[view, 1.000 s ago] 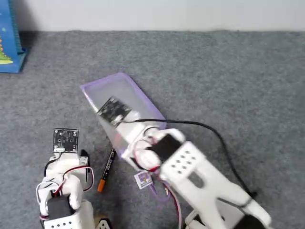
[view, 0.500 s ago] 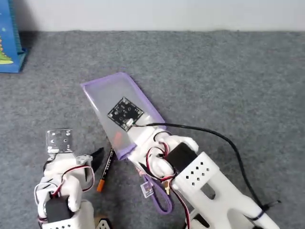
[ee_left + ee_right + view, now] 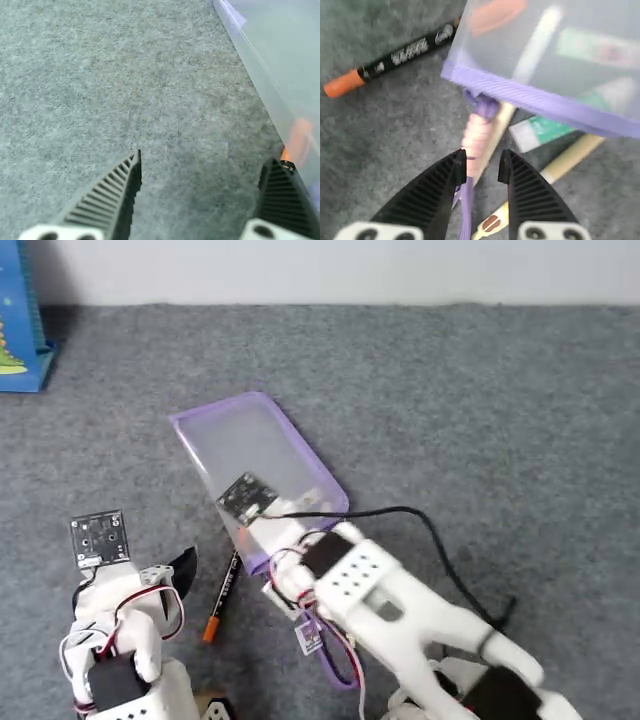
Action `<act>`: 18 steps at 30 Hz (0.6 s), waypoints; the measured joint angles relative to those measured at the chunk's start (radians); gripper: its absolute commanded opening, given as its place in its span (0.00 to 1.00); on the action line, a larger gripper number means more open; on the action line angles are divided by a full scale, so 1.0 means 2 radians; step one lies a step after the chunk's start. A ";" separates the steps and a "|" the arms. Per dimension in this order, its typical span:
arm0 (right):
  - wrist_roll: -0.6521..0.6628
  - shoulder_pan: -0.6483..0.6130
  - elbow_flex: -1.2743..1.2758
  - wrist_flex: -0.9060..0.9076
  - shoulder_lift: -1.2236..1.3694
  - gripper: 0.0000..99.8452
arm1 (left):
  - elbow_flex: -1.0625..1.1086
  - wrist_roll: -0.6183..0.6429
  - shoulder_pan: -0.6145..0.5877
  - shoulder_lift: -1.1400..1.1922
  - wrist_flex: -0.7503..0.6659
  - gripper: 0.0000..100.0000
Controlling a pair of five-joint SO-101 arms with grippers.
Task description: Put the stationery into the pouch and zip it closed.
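Observation:
The translucent purple pouch (image 3: 255,450) lies slanted at mid-table, with pens and an orange item showing through it (image 3: 540,40). A black marker with an orange cap (image 3: 221,598) rests on the carpet beside the pouch's near end. My right gripper (image 3: 481,167) sits at that near end, its fingers part open over the pink-wrapped purple strap (image 3: 475,137) that hangs from the pouch corner. A beige pencil (image 3: 567,159) and a green-and-white item (image 3: 540,132) poke out below the purple edge. My left gripper (image 3: 200,180) hovers open over bare carpet, left of the pouch (image 3: 280,60).
The purple strap loop with a small tag (image 3: 310,638) trails toward the right arm's base. A black cable (image 3: 440,550) curves off the right arm. A blue box (image 3: 20,330) stands at the far left edge. Grey carpet stretches bare to the right and back.
The left gripper has opened wider. The right arm's wrist swung over the pouch's near end, and the strap tag slid nearer the arm's base.

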 measured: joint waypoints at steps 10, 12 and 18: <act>0.000 -0.011 -0.027 -0.005 0.064 0.11 | 0.000 0.000 0.001 0.000 0.000 0.36; 0.000 -0.011 -0.027 -0.012 0.064 0.11 | 0.000 0.000 0.001 0.000 0.000 0.36; 0.000 -0.011 -0.027 -0.028 0.068 0.11 | 0.000 0.000 0.001 0.000 0.000 0.36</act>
